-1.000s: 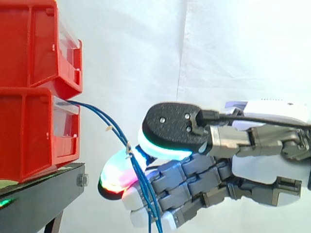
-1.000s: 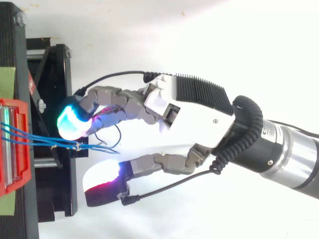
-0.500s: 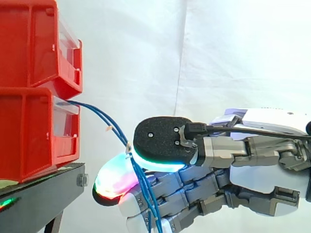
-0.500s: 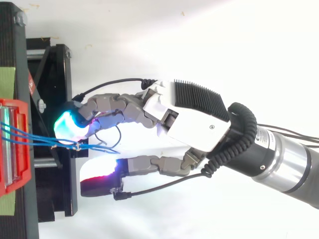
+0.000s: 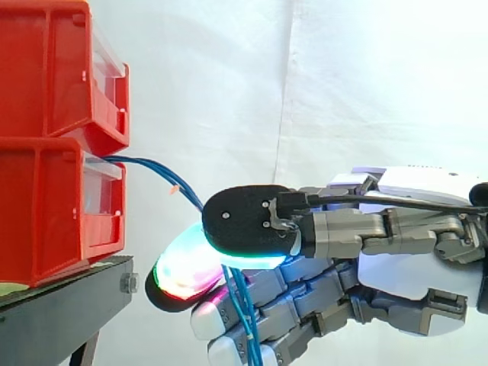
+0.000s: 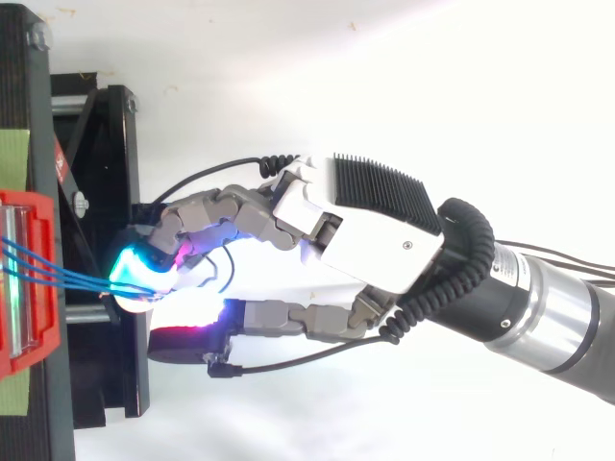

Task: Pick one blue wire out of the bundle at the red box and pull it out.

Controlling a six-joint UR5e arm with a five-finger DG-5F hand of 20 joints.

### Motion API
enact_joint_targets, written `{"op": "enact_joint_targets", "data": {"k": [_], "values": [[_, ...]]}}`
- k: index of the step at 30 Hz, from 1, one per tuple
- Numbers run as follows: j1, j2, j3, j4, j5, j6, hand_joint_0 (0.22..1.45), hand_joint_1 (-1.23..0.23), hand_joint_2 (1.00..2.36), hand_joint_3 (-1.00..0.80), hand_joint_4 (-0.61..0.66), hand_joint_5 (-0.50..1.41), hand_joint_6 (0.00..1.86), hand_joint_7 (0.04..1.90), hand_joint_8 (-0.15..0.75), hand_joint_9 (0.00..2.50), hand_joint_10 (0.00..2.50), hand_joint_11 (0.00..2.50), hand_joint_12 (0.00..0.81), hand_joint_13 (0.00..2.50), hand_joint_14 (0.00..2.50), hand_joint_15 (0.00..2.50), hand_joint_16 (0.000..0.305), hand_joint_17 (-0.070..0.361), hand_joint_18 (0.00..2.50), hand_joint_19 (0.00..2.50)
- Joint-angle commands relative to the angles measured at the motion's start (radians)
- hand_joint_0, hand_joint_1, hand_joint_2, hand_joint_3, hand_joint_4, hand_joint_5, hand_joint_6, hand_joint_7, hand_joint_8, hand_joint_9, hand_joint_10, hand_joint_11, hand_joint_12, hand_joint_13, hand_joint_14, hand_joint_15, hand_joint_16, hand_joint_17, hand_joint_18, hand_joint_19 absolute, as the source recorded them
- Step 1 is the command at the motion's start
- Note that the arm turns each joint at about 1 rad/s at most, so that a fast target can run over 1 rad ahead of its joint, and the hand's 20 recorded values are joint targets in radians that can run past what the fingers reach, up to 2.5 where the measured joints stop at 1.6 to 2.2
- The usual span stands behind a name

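Wires (image 5: 145,161) run from the box (image 5: 46,206) ahead of the hand (image 6: 375,226) into its pinching thumb and fingers — the grasp looks made, one strand or several you cannot tell — so next draw straight back, away from the box.

Blue wires (image 5: 156,164) run out of the lower red bin (image 5: 46,213) and arc downward. The hand (image 5: 396,267) pinches them between its thumb pad and a glowing fingertip (image 5: 179,271), and the loose lengths hang past the curled fingers.
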Motion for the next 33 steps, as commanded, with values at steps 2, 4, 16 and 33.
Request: {"op": "enact_joint_targets", "data": {"k": [2, 4, 16, 33], "values": [[-0.002, 0.0, 0.001, -0.004, -0.001, 0.002, 0.63, -0.76, 1.0, 0.02, 0.0, -0.14, 0.97, 0.91, 0.405, 0.89, 0.0, 0.41, 0.457, 1.01, 0.01, 0.4, 0.059, 0.132, 0.98, 0.37], [-0.003, 0.0, 0.0, -0.004, -0.001, 0.002, 0.65, -0.77, 1.0, 0.0, -0.04, -0.14, 0.97, 0.96, 0.393, 0.89, 0.01, 0.42, 0.446, 1.02, 0.01, 0.42, 0.056, 0.127, 0.98, 0.38], [-0.013, 0.069, 0.001, -0.208, -0.09, 0.192, 0.72, -0.79, 1.02, -0.19, -0.02, -0.16, 0.96, 1.17, 0.368, 0.91, 0.01, 0.45, 0.404, 1.03, 0.01, 0.45, 0.046, 0.104, 0.94, 0.45], [-0.017, 0.152, 0.0, -0.585, -0.204, 0.411, 0.8, -0.81, 1.0, -0.5, 0.02, -0.2, 1.0, 0.97, 0.328, 0.85, 0.01, 0.44, 0.39, 1.04, 0.01, 0.45, 0.045, 0.101, 0.97, 0.42]]}}
